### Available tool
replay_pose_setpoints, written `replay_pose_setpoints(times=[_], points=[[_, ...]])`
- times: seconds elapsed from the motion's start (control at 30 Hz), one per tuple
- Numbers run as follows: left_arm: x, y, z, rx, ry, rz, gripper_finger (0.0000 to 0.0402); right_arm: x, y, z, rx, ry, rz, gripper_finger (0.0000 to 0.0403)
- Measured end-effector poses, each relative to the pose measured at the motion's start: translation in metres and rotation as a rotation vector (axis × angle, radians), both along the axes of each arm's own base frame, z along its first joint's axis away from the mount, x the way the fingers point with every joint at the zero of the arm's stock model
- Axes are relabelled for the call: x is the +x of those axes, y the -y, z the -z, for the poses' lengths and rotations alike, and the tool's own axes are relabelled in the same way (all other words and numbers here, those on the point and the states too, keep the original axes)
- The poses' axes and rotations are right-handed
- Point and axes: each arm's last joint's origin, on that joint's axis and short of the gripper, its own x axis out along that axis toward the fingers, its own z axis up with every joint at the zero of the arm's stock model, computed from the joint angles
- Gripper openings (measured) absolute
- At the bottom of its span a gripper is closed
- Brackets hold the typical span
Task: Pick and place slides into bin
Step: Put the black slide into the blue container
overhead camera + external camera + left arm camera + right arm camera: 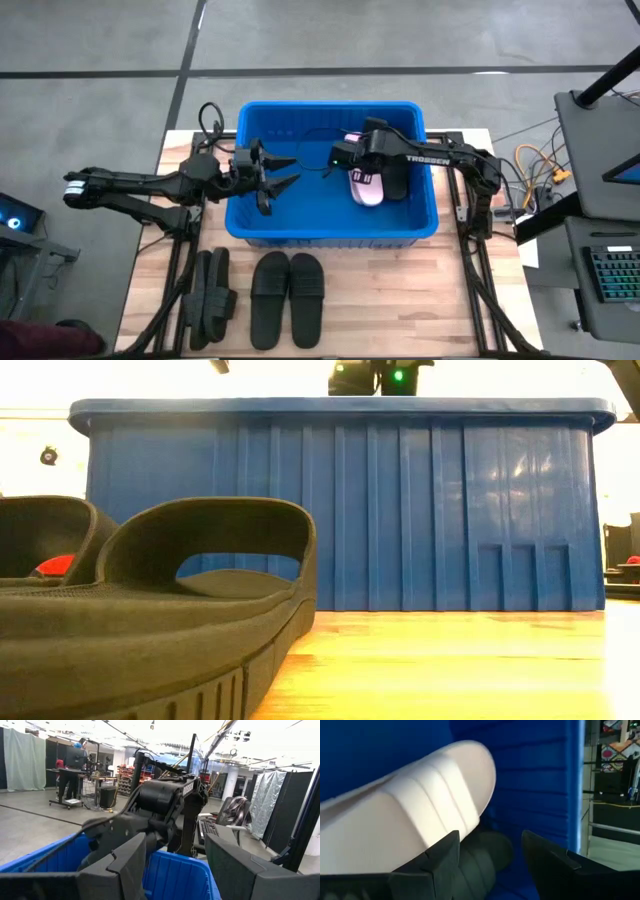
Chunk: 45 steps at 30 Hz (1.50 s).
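Note:
The blue bin [330,228] stands at the table's far middle; its near wall fills the low view [400,510]. A pale pink slide [366,187] lies inside it at the right, beside a black slide [485,857]. My right gripper [350,160] is open inside the bin, right by the pink slide [420,810]. My left gripper [283,172] is open and empty over the bin's left part, and its wrist view [175,860] faces the right arm. Four black slides [287,295] lie on the table near the front edge.
Two black slides [150,610] lie soles down close to the low camera. Two more black slides lie at the near left. Bare wood [400,300] shows at the near right. A monitor and a keyboard [610,280] stand beyond the table's right edge.

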Motion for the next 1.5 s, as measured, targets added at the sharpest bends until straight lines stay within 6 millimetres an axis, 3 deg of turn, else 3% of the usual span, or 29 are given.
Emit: replay_pose_setpoints(times=[0.23,0.4,0.67,0.83,1.0,1.2,1.33,1.5], points=[[0.0,0.0,0.0,0.0,0.0,0.0,0.019,0.005,-0.003,-0.029,0.122,0.171,0.025,0.0206],[0.0,0.0,0.0,0.0,0.0,0.0,0.019,0.003,-0.016,-0.074,0.191,0.377,-0.018,0.0206],[0.0,0.0,0.0,-0.001,-0.001,0.0,0.019,-0.024,-0.072,-0.169,0.12,0.897,-0.322,0.0206],[0.0,0.0,0.0,-0.001,0.0,0.0,0.019,-0.055,-0.113,-0.203,0.163,1.169,-0.654,0.0204],[0.0,0.0,0.0,-0.001,-0.001,0.0,0.019,-0.1,-0.126,-0.195,0.218,1.282,-0.684,0.0185],[0.0,0.0,0.0,-0.003,0.0,0.0,0.019,-0.151,-0.123,-0.152,0.31,1.405,-0.616,0.0151],[0.0,0.0,0.0,-0.004,0.0,0.0,0.019,-0.169,-0.12,-0.119,0.291,1.556,-0.63,0.0132],[0.0,0.002,0.0,-0.085,0.022,0.072,0.019,-0.177,-0.119,-0.075,0.248,1.706,-0.621,0.0117]])
